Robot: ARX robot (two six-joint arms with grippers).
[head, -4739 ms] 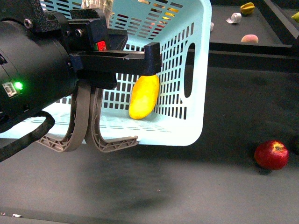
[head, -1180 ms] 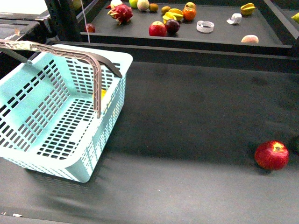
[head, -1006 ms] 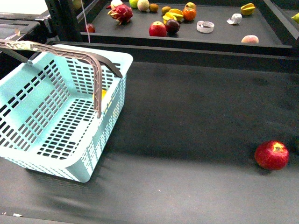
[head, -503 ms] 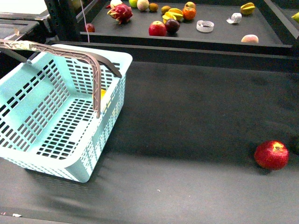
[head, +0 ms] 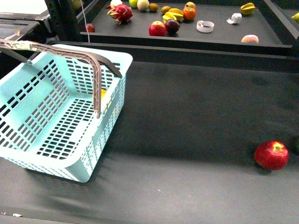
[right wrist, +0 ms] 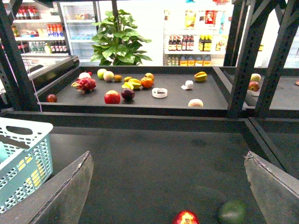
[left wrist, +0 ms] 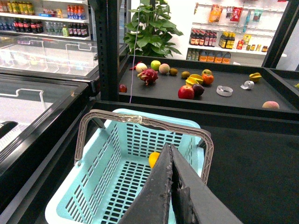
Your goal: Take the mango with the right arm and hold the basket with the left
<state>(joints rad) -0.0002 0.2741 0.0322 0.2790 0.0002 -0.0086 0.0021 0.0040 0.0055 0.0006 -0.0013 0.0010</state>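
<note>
Mango (head: 103, 93): inside the basket (head: 60, 161), against its far wall; only a yellow patch shows behind the raised handles (head: 96, 77). From my left wrist view it is a small orange-yellow curve, partly covered by my left gripper (left wrist: 171, 186), whose fingers are pressed together on nothing. My right gripper (right wrist: 168, 196) is spread wide and empty, above open dark tabletop (head: 196, 116). Red apple (head: 271, 155) lies well apart, near the table's right edge. Shelf fruit (head: 158, 29) sits beyond.

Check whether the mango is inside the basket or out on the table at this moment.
Inside. The mango lies in the basket against its far wall, showing yellow behind the raised handles in the front view.
</note>
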